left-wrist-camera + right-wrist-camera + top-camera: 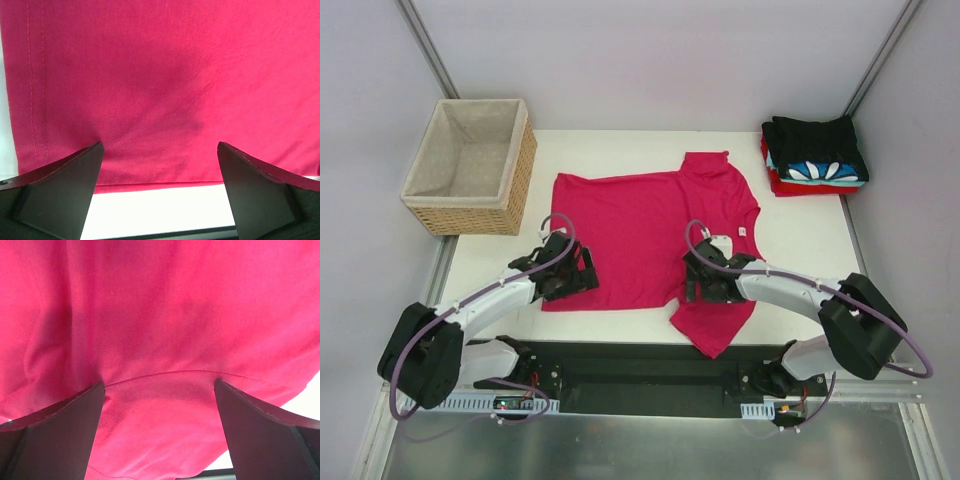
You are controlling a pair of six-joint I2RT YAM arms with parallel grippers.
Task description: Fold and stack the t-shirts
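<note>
Pink tee (pixel 640 225) lies spread at centre of bench (pixel 800 260). Left hand (pixel 582 272) and right hand (pixel 705 285), both open, at its near edge.

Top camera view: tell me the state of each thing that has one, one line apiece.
crimson t-shirt: unfolded, spread flat, near sleeve slightly bunched.
folded t-shirts: stacked at the far right, black on top.
wicker basket: upright, nothing inside.
left gripper: open, over the shirt's hem.
right gripper: open, over the sleeve seam.
</note>
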